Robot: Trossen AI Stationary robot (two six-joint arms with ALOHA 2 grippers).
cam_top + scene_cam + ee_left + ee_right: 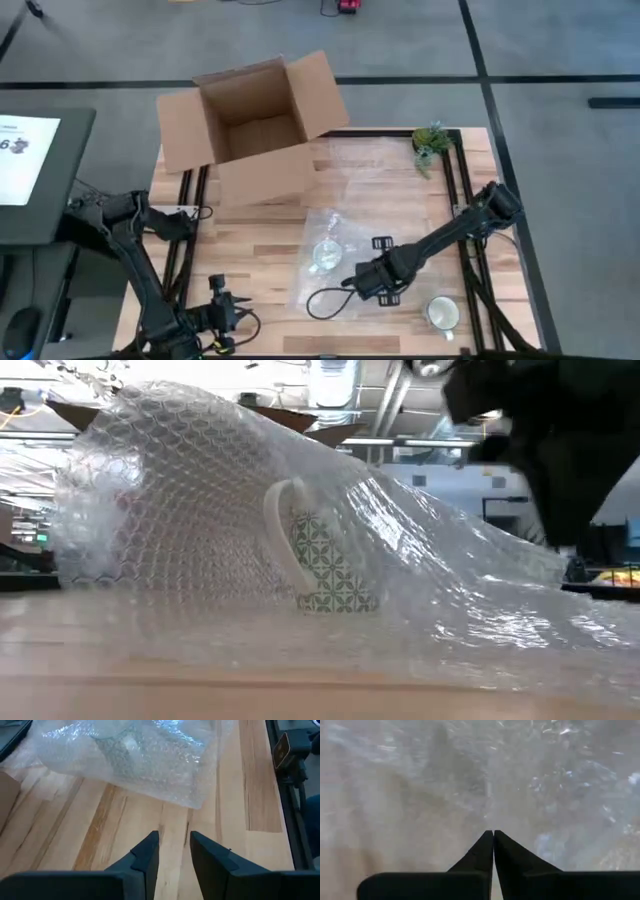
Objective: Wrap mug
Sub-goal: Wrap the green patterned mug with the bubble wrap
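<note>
I see mug (330, 565) under wrap (345, 255), mid-surface. Right claw (372, 285) at its 5 o'clock, fingers pressed together on wrap, nothing gripped. Left claw (172, 851) at 8 o'clock, slightly parted, empty.

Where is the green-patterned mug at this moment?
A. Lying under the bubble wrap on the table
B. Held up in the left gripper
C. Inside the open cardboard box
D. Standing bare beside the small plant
A: the low view shows the green-patterned mug covered by the bubble wrap, and the high view shows that sheet lying on the table, outside the cardboard box.
</note>
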